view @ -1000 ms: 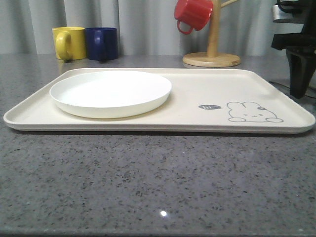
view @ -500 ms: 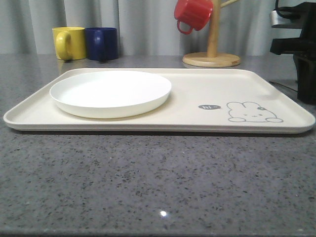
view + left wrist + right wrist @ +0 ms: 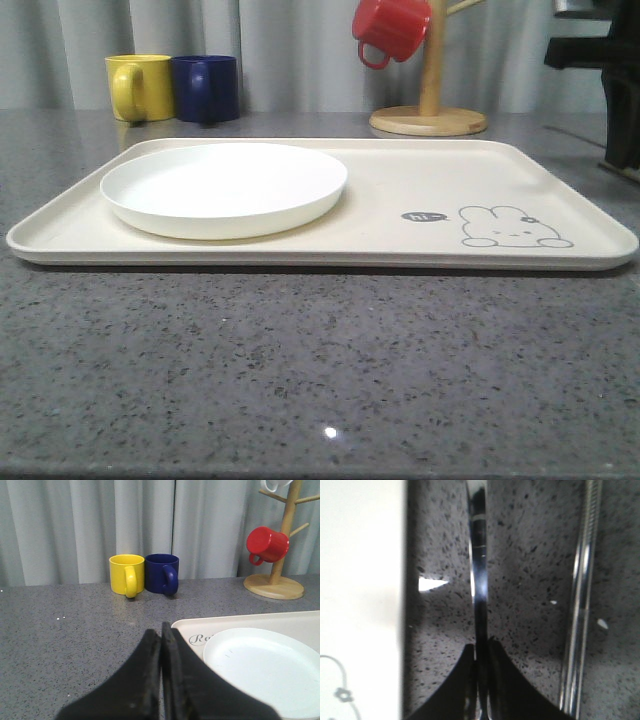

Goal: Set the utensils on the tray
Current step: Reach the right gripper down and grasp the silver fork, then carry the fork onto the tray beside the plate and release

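One slim shiny steel utensil (image 3: 479,580), pinched by right gripper (image 3: 481,665)

A round white plate (image 3: 224,187) sits near a yellow mug (image 3: 138,87) and a dark blue mug (image 3: 207,88), which stand touching on the speckled grey counter (image 3: 300,370). A red mug (image 3: 391,29) hangs from a wooden mug tree (image 3: 430,100) before grey curtains (image 3: 290,50).

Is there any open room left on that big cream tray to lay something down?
Yes. The tray is bare on its right half, between the white plate and the rabbit drawing, and along the far rim. The left half is crowded by the plate.
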Controlling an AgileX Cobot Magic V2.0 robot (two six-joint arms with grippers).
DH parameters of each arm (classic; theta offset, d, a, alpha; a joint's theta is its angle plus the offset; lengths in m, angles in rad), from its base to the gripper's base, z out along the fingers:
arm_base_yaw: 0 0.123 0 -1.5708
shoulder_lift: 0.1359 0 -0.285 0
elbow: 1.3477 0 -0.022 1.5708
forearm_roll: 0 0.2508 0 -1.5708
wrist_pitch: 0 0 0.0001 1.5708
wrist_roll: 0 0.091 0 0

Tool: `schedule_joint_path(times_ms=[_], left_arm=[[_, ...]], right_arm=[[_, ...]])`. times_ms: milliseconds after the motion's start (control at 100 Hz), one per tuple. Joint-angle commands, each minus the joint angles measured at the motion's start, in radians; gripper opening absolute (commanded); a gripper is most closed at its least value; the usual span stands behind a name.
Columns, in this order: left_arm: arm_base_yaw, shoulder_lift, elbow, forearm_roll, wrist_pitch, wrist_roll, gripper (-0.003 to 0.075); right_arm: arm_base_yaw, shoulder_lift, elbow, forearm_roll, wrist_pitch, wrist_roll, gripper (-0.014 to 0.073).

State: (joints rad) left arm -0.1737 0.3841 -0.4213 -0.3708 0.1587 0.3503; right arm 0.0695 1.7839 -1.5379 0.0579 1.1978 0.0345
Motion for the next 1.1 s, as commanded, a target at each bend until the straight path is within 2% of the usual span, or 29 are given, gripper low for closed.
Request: schedule_joint_path(times_ms=[0,120,280,410,550,1090], left_arm=[[-0.005,0.006,-0.026,-0.006,-0.080,-0.008,-0.0018],[-0.005,0.006,-0.026,-0.006,-0.080,-0.008,-0.0018],[-0.005,0.006,-0.026,-0.006,-0.080,-0.008,-0.0018],[-0.005,0.006,-0.026,-0.006,-0.080,-0.008,-0.0018],[-0.005,0.006,-0.026,-0.006,-0.080,-0.008,-0.0018],[-0.005,0.006,-0.026,-0.006,-0.080,-0.008,-0.0018]], right_arm=[[0.012,-0.096,-0.051,0.002,0.007,0.045,-0.0043],[0.066,-0.140,-0.051,0.002,0.002,0.129,-0.0043],[0.192,-0.153,-0.051,0.002,-0.027,0.250,-0.0043],[0.302,-0.153,-0.051,0.002,-0.092,0.329,-0.0043],[0.376,-0.134,-0.051,0.002,-0.155,0.388,-0.0043],[0.423,0.033,-0.051,0.003,-0.187,0.463,-0.0043]])
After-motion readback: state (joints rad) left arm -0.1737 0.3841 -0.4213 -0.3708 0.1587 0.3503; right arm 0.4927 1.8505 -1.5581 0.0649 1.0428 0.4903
